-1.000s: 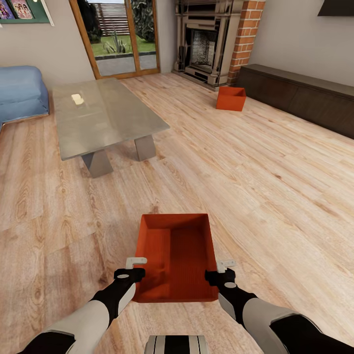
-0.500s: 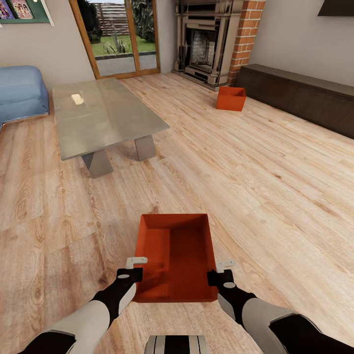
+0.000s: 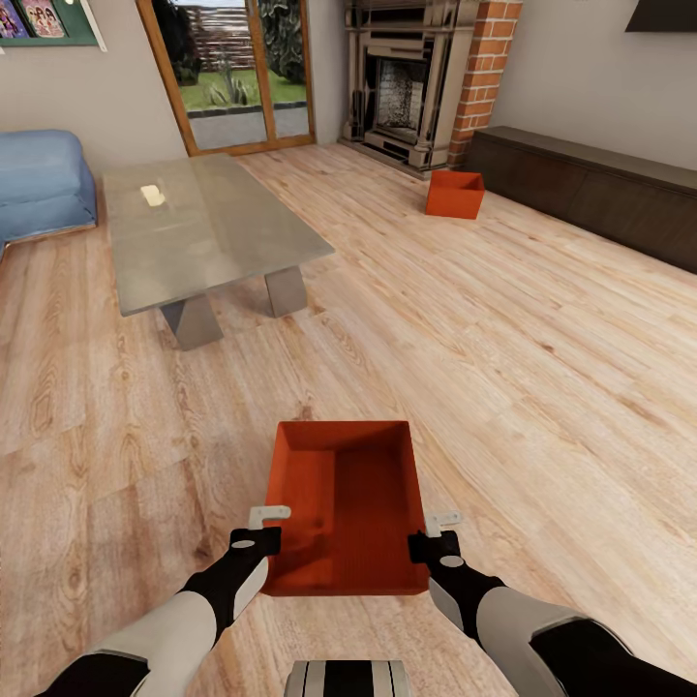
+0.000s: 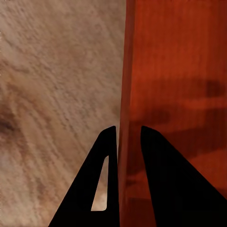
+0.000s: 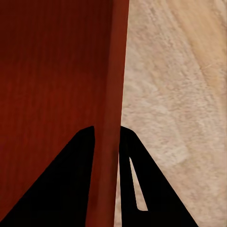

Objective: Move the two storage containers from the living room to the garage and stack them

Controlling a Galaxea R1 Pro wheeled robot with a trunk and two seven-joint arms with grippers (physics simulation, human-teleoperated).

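Both tools: left tool and right tool each pinched a side wall of the near container.
Second container: far container sat by the fireplace.
Done: nothing in garage yet.

Two storage containers, two grippers, one coffee table.

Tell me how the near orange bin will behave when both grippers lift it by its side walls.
The near orange bin is empty, so probably light. Its walls look thin: the left gripper and right gripper each pinch one, and the walls may flex. The smooth plastic could slip if it tilts.
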